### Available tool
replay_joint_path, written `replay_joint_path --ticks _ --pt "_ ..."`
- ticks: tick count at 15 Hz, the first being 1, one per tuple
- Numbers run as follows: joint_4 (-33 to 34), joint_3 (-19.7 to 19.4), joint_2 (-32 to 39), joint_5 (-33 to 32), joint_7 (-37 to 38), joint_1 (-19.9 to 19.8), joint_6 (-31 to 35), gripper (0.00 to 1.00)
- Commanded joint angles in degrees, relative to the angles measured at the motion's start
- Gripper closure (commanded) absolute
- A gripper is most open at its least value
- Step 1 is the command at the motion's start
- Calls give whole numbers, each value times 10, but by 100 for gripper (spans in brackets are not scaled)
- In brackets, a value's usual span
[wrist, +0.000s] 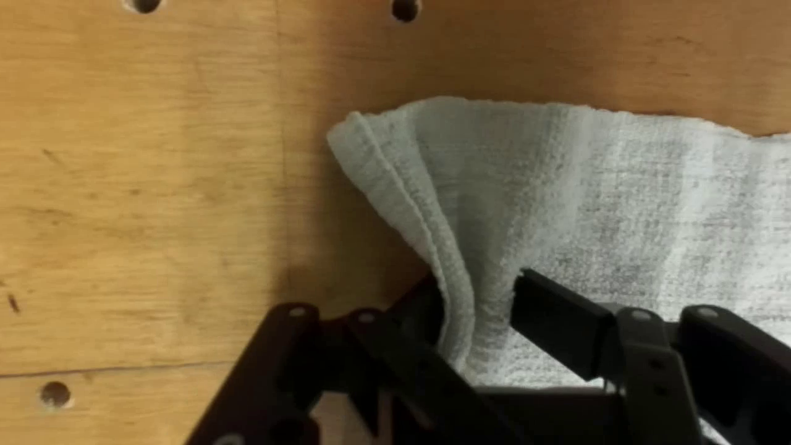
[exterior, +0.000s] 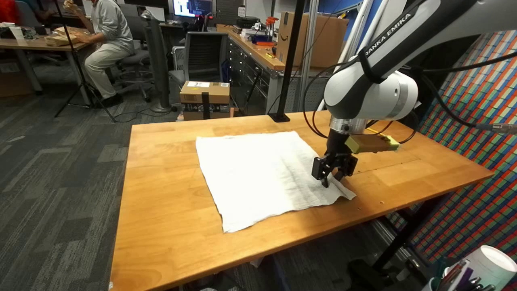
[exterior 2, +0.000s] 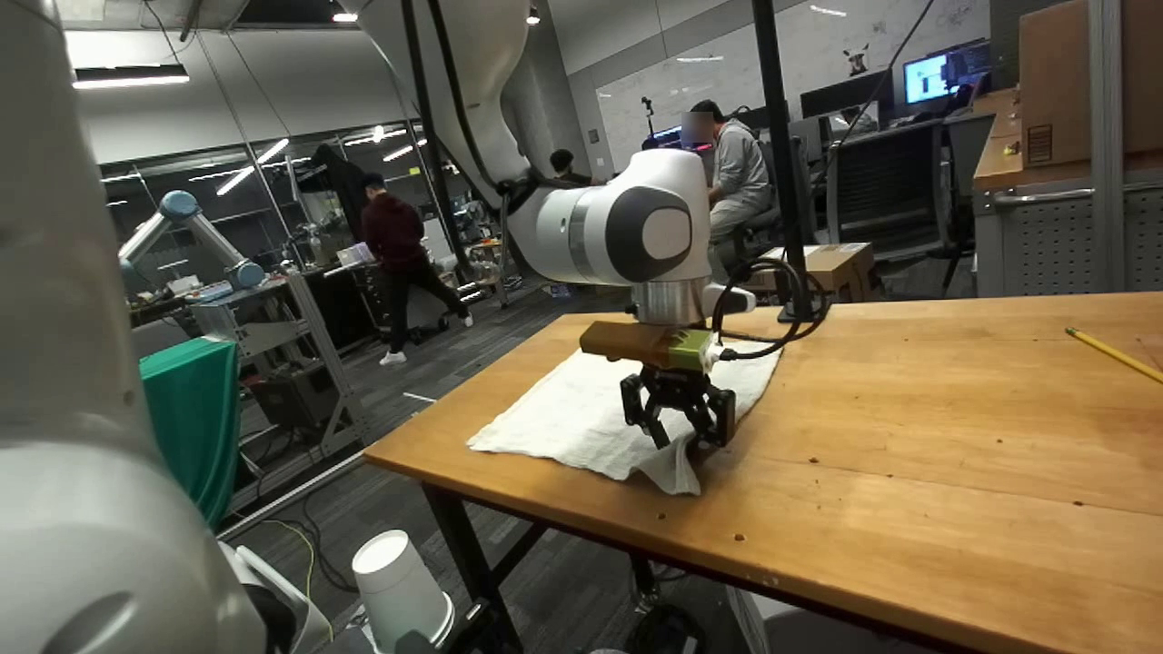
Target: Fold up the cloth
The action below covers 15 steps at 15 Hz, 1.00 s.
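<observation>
A white cloth (exterior: 254,173) lies mostly flat on the wooden table, and it also shows in an exterior view (exterior 2: 563,418) and the wrist view (wrist: 618,204). Its near corner beside the gripper is creased, with one edge raised into a fold. My gripper (exterior: 332,180) points down over this edge, low at the table; it shows also in an exterior view (exterior 2: 683,440). In the wrist view the gripper's fingers (wrist: 476,296) stand apart, with the raised cloth edge between them. The left finger is partly hidden behind the cloth. A gap shows between cloth and right finger.
The wooden table (exterior: 161,210) has its front edge close to the cloth's corner. A black post (exterior: 279,117) stands at the table's back edge. A yellow pencil (exterior 2: 1113,352) lies on the table. Black cables (exterior 2: 781,336) hang beside the wrist.
</observation>
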Motion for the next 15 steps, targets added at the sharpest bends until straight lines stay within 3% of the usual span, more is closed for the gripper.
replay_joint_path --ticks 1,2,10,15 --pt "12 13 -21 4 19 16 -61 93" --pt "16 18 -31 11 26 20 -82 97" --pt "72 35 -117 7 94 53 -222 92" --pt "177 37 -82 -17 86 63 -269 92"
